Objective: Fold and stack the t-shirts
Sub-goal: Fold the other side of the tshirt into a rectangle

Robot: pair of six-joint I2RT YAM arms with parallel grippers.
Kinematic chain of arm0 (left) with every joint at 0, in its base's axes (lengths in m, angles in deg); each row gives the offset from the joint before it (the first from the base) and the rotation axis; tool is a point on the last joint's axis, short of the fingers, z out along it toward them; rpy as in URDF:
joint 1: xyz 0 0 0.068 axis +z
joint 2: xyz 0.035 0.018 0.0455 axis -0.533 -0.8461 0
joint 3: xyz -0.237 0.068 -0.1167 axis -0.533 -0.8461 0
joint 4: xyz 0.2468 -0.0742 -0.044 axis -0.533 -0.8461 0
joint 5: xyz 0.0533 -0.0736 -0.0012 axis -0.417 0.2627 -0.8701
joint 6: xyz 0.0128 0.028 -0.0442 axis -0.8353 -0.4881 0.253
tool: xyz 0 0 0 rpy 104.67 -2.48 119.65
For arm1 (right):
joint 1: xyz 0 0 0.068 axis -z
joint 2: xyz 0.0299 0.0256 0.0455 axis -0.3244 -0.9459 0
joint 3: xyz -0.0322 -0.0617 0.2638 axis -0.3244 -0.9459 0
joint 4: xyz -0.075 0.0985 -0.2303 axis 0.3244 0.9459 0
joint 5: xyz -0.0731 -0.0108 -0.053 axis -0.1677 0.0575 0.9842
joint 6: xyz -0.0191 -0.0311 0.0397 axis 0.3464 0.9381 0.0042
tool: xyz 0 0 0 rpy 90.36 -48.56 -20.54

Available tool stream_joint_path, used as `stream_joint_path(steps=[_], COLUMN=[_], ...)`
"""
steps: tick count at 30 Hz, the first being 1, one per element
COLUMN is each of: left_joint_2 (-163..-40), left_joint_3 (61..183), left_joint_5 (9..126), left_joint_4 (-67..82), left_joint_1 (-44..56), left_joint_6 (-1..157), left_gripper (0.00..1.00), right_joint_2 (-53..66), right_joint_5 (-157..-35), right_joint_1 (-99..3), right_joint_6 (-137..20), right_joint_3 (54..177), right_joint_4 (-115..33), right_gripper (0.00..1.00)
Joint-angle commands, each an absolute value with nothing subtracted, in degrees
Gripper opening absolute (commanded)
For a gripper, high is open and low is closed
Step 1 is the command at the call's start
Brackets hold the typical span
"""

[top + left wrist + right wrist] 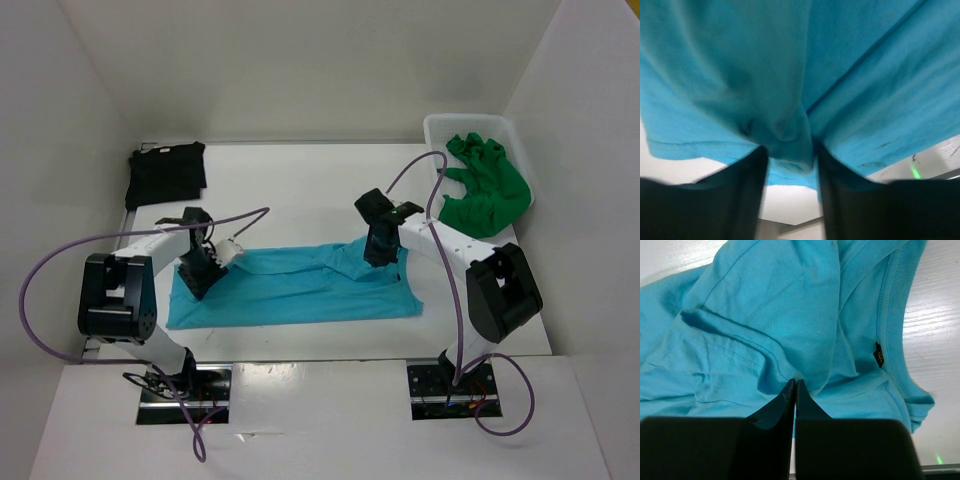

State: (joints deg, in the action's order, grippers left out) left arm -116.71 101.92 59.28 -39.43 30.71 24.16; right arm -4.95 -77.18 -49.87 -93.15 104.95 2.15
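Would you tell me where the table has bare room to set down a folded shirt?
Bare table lies between the black shirt and the basket, beyond the turquoise shirt. The middle is crowded; the green shirt fills the basket.

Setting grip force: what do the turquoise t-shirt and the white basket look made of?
The turquoise t-shirt: soft matte knit, probably cotton jersey; fine weave, ribbed collar, stitched hems, loose wrinkles. The white basket: looks like stiff plastic, smooth, slightly translucent; thin straight walls holding shape. Too small to confirm.
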Motion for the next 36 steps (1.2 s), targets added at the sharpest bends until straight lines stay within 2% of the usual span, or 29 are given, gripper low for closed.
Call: stream_joint_path(steps=[1,3,4,6,10,15,20,25,29,36], left_joint_2=[-118.17,-118.78,-119.30,-119.31,-119.31,-120.01,-122.12,-120.63,-116.07,-114.48], left_joint_3=[103.31,103.31,103.31,105.58,110.06,115.95,119.21,116.59,108.42,101.73], left_joint_5=[61.31,60.09,60.08,58.94,55.43,47.09,39.35,35.38,35.38,40.47], left_joint_4=[-41.39,-41.39,-41.39,-40.87,-39.20,-32.17,-24.00,-20.30,-20.91,-27.49], left_joint_1=[30.54,30.54,30.54,30.54,30.54,31.67,31.68,31.68,30.45,29.92], left_joint_6=[25.16,25.77,25.77,27.08,28.23,29.28,29.81,27.01,23.84,24.28], left_gripper=[0.44,0.28,0.12,0.00,0.00,0.00,0.00,0.00,0.00,0.00], right_joint_2=[-2.80,-2.80,-2.80,-2.80,-4.02,-6.22,-8.77,-6.67,-2.37,2.03], right_joint_5=[-75.81,-75.81,-75.81,-74.76,-72.48,-70.63,-68.96,-68.96,-72.02,-77.56], right_joint_1=[-50.31,-50.31,-50.31,-50.31,-48.56,-43.20,-42.13,-42.13,-42.13,-42.66], right_joint_6=[-93.40,-93.40,-93.40,-93.40,-91.21,-86.82,-84.43,-84.96,-86.10,-89.09], right_joint_3=[106.73,106.73,106.73,107.86,112.95,122.26,128.17,125.37,118.97,109.20], right_joint_4=[1.91,1.91,1.91,1.91,1.91,1.91,3.14,3.67,3.67,2.44], right_gripper=[0.00,0.00,0.00,0.00,0.00,0.00,0.00,0.00,0.00,0.00])
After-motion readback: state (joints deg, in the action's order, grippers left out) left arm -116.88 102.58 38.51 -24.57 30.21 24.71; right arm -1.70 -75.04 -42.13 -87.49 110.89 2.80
